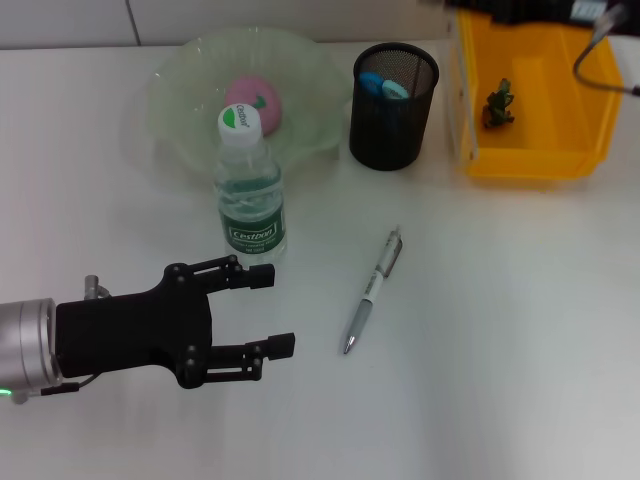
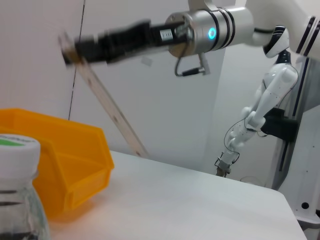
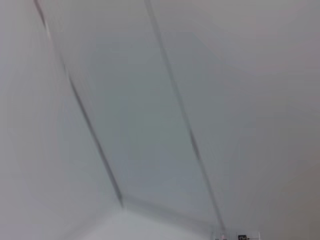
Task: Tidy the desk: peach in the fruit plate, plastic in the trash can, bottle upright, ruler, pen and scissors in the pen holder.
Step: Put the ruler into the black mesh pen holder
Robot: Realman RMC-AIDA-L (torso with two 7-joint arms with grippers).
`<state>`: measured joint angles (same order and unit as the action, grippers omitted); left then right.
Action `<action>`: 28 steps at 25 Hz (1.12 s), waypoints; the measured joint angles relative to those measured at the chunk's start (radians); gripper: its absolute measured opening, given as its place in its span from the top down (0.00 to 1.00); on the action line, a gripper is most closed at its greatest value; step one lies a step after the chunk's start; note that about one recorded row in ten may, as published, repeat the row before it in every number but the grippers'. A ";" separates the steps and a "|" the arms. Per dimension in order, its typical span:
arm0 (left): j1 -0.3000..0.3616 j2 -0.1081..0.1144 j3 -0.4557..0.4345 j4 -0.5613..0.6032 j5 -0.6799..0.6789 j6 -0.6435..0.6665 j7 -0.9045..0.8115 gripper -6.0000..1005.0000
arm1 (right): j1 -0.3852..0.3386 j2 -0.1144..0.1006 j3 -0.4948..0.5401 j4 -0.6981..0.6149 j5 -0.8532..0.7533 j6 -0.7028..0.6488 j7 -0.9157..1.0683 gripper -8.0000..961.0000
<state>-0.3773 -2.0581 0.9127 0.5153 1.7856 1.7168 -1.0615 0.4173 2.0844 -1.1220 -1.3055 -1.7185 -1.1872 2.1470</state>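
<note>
While the left gripper (image 1: 268, 310) hangs low over the surface (image 1: 500, 330) with fingers spread and nothing in them, just beside the bottle (image 1: 248, 190), the right gripper (image 2: 75, 47) shows in the left wrist view and partly in the head view, high above the orange bin (image 1: 530, 95), pinching the ruler (image 2: 107, 107), which hangs down at a slant. Bottle is upright, just in front of the fruit plate (image 1: 180, 100). Peach (image 1: 255, 100) sits in the plate. Pen holder (image 1: 393, 92) is between plate and bin, something blue-handled inside, likely the scissors. Pen (image 1: 374, 290) lies flat on the surface, well apart from the holder, tip toward the robot. A dark green scrap lies in the bin, probably the plastic.

Step in hand looks like ruler into holder. To do it well: bring the ruler's lower end over the holder mouth, turn it near vertical, lower until it's inside the mesh, then release, so it doesn't tip the holder. Pen next, likely for the left gripper; grasp mid-barrel, mind the bottle.
</note>
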 joint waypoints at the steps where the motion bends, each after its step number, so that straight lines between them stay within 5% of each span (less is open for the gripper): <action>1: 0.000 0.000 0.000 0.000 0.000 0.000 0.000 0.32 | 0.000 0.000 0.021 0.038 0.063 0.007 -0.061 0.61; 7: 0.002 -0.005 0.000 -0.007 0.000 0.000 0.000 0.32 | 0.034 0.001 0.056 0.380 0.520 0.091 -0.516 0.61; 10: 0.003 -0.005 0.000 -0.007 -0.001 0.002 0.000 0.32 | 0.115 0.001 0.052 0.660 0.825 0.082 -0.821 0.60; 19: 0.019 -0.005 -0.002 -0.009 -0.003 0.001 0.000 0.32 | 0.260 0.006 0.047 0.966 1.062 0.062 -1.132 0.60; 28: 0.030 -0.005 -0.002 -0.011 -0.003 0.003 0.010 0.32 | 0.348 0.009 0.044 1.080 1.070 0.126 -1.213 0.59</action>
<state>-0.3468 -2.0631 0.9111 0.5046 1.7823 1.7195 -1.0517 0.7648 2.0932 -1.0782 -0.2255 -0.6482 -1.0612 0.9343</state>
